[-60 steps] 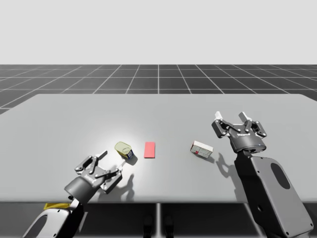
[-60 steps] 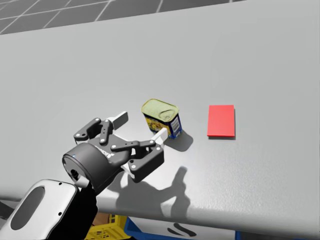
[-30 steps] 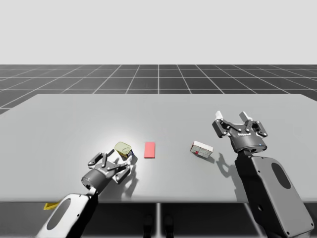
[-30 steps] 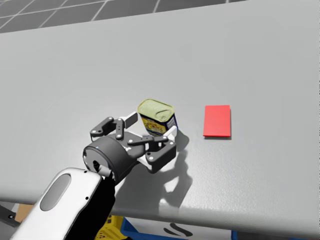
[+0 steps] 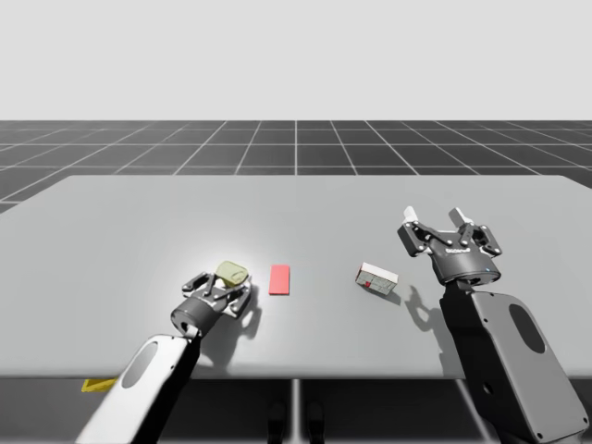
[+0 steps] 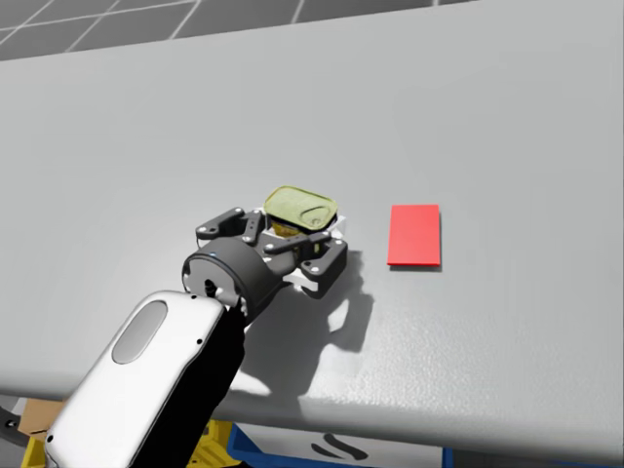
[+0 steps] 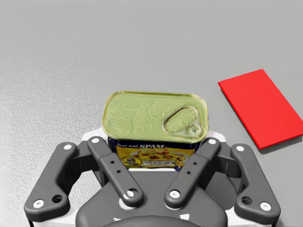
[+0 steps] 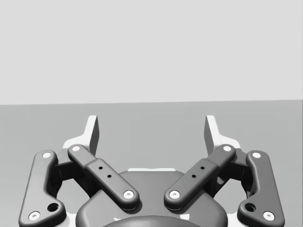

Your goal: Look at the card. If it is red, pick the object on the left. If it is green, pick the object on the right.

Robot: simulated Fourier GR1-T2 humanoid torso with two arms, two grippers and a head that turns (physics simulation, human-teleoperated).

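Note:
A red card lies flat at the table's middle. Left of it stands a rectangular can with a yellow-green lid and a blue and yellow label. My left gripper is low on the table and shut on this can, one finger against each side. Right of the card lies a small white box with red marks. My right gripper hovers open, right of and above the box, holding nothing.
The grey table stretches wide around the objects. Its front edge runs beneath my left forearm. Yellow and blue items show below that edge.
My left gripper slid forward until the can stood between its fingers, then the fingers closed against it. My head has turned slightly. The right arm stayed still.

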